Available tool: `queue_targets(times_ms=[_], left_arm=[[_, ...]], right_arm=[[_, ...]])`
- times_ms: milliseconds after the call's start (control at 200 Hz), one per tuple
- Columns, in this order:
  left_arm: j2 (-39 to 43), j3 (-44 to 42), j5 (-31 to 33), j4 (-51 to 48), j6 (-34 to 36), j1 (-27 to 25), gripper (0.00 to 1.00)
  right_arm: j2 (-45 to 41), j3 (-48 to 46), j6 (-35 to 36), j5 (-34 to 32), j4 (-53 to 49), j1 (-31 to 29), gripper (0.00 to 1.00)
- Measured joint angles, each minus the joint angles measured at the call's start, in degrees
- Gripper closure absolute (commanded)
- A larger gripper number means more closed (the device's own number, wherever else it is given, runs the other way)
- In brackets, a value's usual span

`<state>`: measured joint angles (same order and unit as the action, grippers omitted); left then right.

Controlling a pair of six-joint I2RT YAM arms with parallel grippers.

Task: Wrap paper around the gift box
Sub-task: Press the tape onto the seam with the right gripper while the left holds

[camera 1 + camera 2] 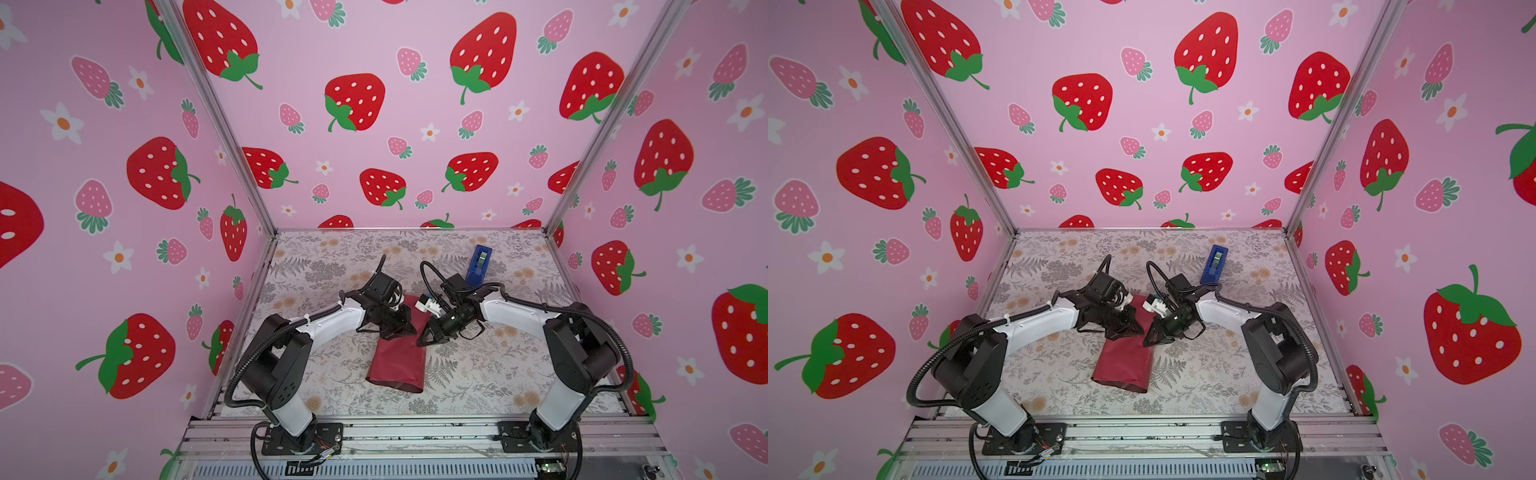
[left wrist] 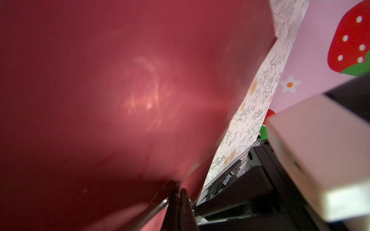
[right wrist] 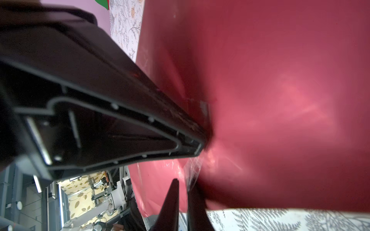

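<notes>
The dark red paper [image 1: 397, 361] [image 1: 1125, 361] lies on the table middle, folded over into a flattened tube with a bulge at its far end. The gift box is hidden. My left gripper [image 1: 409, 330] [image 1: 1138, 328] is shut, its tips pressed on the top of the paper [image 2: 120, 100] at that far end; in the left wrist view the left gripper [image 2: 179, 188] shows both jaws together. My right gripper [image 1: 422, 343] [image 1: 1148, 343] sits just right of it, against the paper's side. In the right wrist view the right gripper [image 3: 184, 183] stands slightly open beside a strip of clear tape [image 3: 193, 170] on the paper [image 3: 280, 100].
A blue tape dispenser [image 1: 478, 262] [image 1: 1213, 264] stands at the back right of the floral table [image 1: 498, 374]. Pink strawberry walls close in three sides. An aluminium rail [image 1: 415, 432] with both arm bases runs along the front.
</notes>
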<state>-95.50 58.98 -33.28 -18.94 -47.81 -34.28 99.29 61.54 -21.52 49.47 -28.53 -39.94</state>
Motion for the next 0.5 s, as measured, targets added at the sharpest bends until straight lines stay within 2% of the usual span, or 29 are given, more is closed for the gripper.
queue_targets(times_ms=[175, 500], left_arm=[[0.22, -0.61, -0.39, 0.87, 0.02, 0.15, 1.00], [0.26, -0.96, -0.83, 1.36, 0.22, 0.37, 1.00]], right_arm=[[-2.86, -0.04, -0.11, -1.57, -2.73, 0.00, 0.75], [-11.72, -2.29, -1.49, -8.59, -9.07, 0.37, 0.74]])
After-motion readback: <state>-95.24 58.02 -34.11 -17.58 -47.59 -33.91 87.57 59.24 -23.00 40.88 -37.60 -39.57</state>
